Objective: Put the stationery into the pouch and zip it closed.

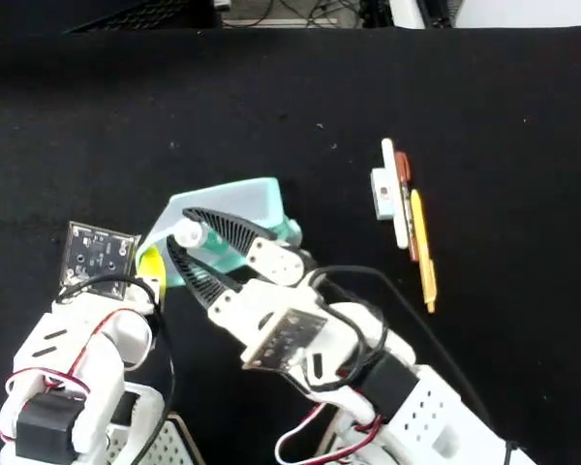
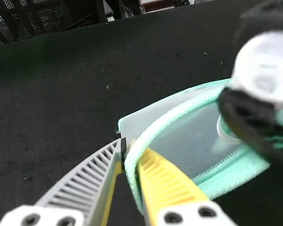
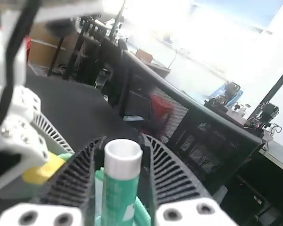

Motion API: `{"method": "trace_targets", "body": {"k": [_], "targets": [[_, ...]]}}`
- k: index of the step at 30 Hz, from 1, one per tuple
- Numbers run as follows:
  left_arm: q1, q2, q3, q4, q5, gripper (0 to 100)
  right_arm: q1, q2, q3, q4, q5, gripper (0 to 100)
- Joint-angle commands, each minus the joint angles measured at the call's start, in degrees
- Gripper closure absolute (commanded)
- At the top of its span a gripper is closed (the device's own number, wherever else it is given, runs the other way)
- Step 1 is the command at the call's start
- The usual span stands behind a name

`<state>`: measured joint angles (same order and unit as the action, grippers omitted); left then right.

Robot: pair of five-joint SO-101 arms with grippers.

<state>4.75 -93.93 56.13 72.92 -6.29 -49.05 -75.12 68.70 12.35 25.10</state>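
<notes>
Pouch (image 1: 255, 200): translucent with a teal zip, held up above the black table (image 1: 290, 87) in front of both arms, its mouth open

Left gripper (image 2: 130, 149): grey and yellow fingers closed together on the rim of the pouch at one corner of the opening, with the wall pinched between them

Right gripper (image 3: 123, 141): black ribbed fingers clamped on a glue stick (image 3: 120, 186), poised at the pouch mouth in the high view

Glue stick: green body, white cap, upright between the fingers in the right wrist view; cap end over the open pouch

Loose stationery (image 1: 407, 208): a white strip (image 1: 399, 199), a brown piece (image 1: 403, 167) and a yellow pencil (image 1: 423, 247), side by side on the table, well apart from the pouch, on the right arm's side
</notes>
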Motion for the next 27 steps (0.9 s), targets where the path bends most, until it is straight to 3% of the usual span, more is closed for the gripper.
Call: {"method": "trace_targets", "body": {"k": [1, 6, 11, 20, 23, 27], "targets": [[0.7, 0.2, -3.2, -0.4, 0.5, 97, -0.4, -0.7, -0.5, -1.2, 0.6, 98.6], [-3.4, 0.4, -6.0, -0.3, -1.1, 97, -0.4, -0.7, -1.6, 2.1, 0.6, 98.2], [-5.8, 6.9, -12.0, 2.1, -1.8, 97, -0.4, -0.7, -9.3, 16.0, 0.0, 80.2], [-5.7, 19.4, -16.6, 2.0, -1.7, 97, -0.3, -0.7, -25.7, 27.9, -2.7, 79.4], [-4.2, 21.8, -21.3, 1.3, -1.7, 97, 5.0, -0.7, -29.7, 31.0, -3.8, 79.9], [-0.3, 28.0, -29.4, 1.4, -1.8, 97, 19.0, -0.7, -31.5, 35.4, -8.3, 81.8]]}}
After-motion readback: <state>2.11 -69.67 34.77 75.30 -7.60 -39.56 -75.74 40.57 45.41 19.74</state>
